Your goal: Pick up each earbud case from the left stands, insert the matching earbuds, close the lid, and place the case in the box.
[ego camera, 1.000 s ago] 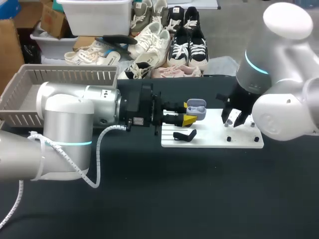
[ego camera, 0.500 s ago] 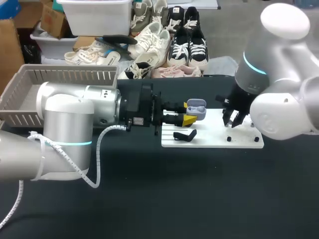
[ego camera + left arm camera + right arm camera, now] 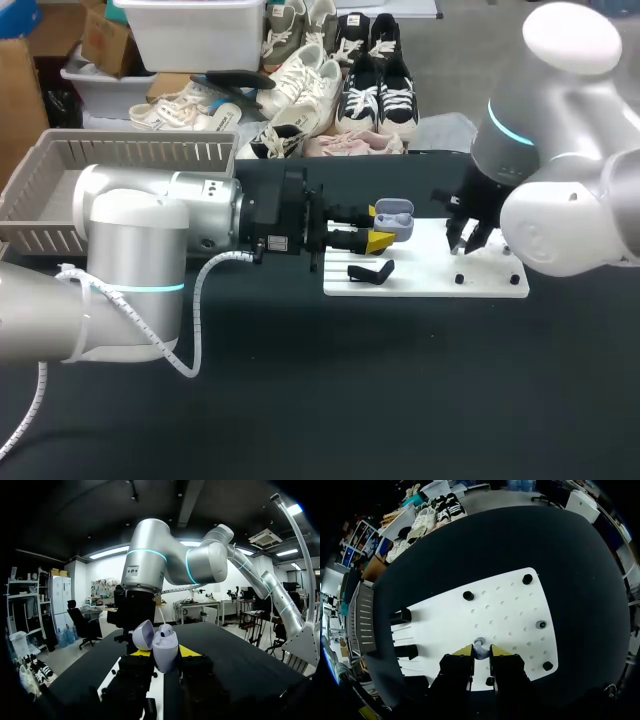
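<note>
My left gripper [image 3: 381, 233] reaches in level from the left and is shut on a lavender earbud case [image 3: 396, 218], held just above the left end of the white board [image 3: 430, 272]. In the left wrist view the case [image 3: 165, 649] sits between the yellow tips with its lid [image 3: 144, 634] swung open and one earbud [image 3: 166, 628] seated inside. My right gripper [image 3: 467, 243] points down over the board's right part. Its yellow tips [image 3: 480, 650] pinch a small pale earbud [image 3: 480, 653] right at the board surface.
A black stand [image 3: 370, 271] lies on the board beside the left gripper. Small black pegs [image 3: 468, 595] dot the board [image 3: 510, 615], and two dark stands [image 3: 401, 616] sit at its far end. A grey slatted basket [image 3: 60, 185] stands at the back left.
My right gripper's fingers have drawn together on the earbud and the hand has shifted slightly. The left arm and the open case have stayed where they were.
</note>
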Robot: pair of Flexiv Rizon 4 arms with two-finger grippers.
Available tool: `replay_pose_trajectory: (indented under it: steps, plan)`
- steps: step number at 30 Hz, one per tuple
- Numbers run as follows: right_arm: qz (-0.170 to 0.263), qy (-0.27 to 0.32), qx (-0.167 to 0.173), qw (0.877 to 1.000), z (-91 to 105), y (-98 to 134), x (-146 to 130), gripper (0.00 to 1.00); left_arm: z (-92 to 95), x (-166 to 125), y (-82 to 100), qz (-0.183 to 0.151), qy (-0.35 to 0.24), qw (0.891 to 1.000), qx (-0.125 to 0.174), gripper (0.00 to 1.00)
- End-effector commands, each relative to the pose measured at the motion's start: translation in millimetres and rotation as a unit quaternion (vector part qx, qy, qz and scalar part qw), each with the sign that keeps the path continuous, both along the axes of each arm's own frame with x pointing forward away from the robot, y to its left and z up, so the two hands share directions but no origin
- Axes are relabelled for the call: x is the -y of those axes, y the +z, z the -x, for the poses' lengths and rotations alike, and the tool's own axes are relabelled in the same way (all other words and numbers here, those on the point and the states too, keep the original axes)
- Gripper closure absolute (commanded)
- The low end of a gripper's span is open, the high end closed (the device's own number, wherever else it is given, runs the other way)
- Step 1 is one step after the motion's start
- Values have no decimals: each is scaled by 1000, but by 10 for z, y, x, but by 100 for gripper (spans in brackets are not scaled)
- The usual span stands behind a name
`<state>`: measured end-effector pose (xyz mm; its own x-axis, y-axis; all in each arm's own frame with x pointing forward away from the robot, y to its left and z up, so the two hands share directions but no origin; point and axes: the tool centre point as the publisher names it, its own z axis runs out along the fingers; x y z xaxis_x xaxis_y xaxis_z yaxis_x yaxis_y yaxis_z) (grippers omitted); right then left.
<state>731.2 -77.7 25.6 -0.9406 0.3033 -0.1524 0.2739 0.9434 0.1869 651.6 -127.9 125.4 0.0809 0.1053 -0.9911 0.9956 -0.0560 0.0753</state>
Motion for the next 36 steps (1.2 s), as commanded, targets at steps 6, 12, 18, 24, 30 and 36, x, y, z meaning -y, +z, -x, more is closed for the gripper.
replay_pose_trajectory:
  steps: [6,12,18,24,30,36]
  plan:
    - [-10,0,-8,1000,101,230,105,100,13,4,-3,0,2,1000,1,100]
    - [-18,11,2,1000,249,523,198,100,13,4,-3,0,2,1000,1,100]
    - [1,53,14,998,447,1012,255,100,13,4,-3,0,2,1000,1,100]
    - [43,114,-2,993,659,1436,210,100,13,4,-3,0,2,1000,1,100]
    - [66,171,-12,983,910,1722,53,100,13,4,-3,0,2,1000,1,100]
    - [82,204,-17,975,1044,1902,-187,100,13,4,-3,0,2,1000,1,100]
